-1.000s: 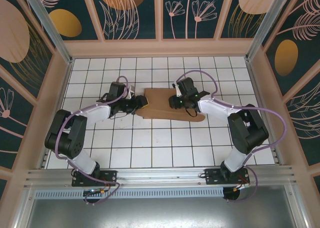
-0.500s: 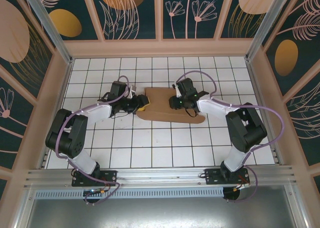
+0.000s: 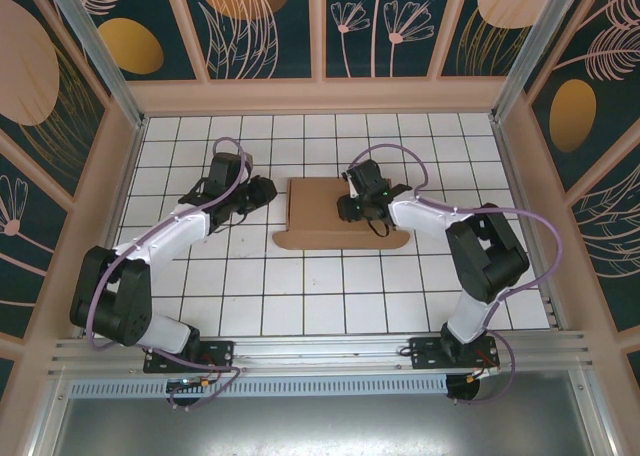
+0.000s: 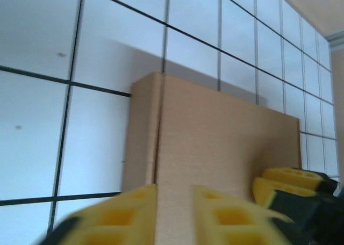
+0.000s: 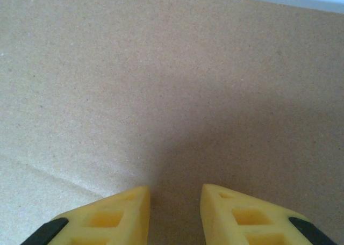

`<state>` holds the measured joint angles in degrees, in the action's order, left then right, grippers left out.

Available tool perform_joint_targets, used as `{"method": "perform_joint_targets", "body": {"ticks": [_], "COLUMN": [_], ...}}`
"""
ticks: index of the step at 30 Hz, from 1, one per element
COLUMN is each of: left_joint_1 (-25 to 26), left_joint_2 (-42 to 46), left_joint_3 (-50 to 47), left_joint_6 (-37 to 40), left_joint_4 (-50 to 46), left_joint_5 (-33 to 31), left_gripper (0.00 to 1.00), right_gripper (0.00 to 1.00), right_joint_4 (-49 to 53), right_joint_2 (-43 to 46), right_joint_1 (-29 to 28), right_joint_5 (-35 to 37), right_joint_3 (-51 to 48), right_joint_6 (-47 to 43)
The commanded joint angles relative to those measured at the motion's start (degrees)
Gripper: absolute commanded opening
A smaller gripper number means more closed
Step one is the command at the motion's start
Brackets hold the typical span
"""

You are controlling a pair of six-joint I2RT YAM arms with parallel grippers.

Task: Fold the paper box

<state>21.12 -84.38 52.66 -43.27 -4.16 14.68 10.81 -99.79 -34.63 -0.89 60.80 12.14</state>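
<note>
Looks like the left flap has just been laid over. A second back the paper box [image 3: 335,221] was a ragged shape with the left fingers [image 4: 126,215] right at its left edge. Now it's seen as a tidy brown rectangle with a folded strip [image 4: 144,132] down its left side, lying flat on the tiled desk [image 3: 300,296], about mid-desk and a bit toward the far side.

The left fingers have been pulled off to the left, near the box but clear of it. They've been drawn in to a narrow gap with nothing pinched.

The right fingers [image 5: 121,215] are pressed down near the middle of the box, slightly spread, with cardboard under the tips rather than between them.

So that fold is probably done and being held flat. A rounded flap [image 3: 340,244] is left sticking out along the near edge, so the job likely isn't finished.
</note>
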Motion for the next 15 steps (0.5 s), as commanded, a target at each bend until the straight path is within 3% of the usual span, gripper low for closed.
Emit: {"method": "perform_joint_targets", "body": {"ticks": [1,10,15], "left_joint_1": [1.9,5.1,5.1], "left_joint_2": [-2.7,-12.8,-16.5], "left_joint_3": [1.4,1.7,1.7], "left_joint_6": [1.0,-3.2,-2.7], "left_joint_4": [4.1,13.3,12.6], "left_joint_5": [4.8,10.7,7.8], "left_gripper": [0.00,0.00,0.00], "right_gripper": [0.30,0.29,0.40], "right_joint_4": [4.5,1.8,-3.1], "right_joint_2": [-4.0,4.0,12.1], "right_joint_1": [-1.1,-0.2,2.2], "right_joint_5": [0.5,-0.9,-1.7], "right_joint_3": [-0.9,0.3,-1.6], "right_joint_6": [2.0,2.5,6.9]}}
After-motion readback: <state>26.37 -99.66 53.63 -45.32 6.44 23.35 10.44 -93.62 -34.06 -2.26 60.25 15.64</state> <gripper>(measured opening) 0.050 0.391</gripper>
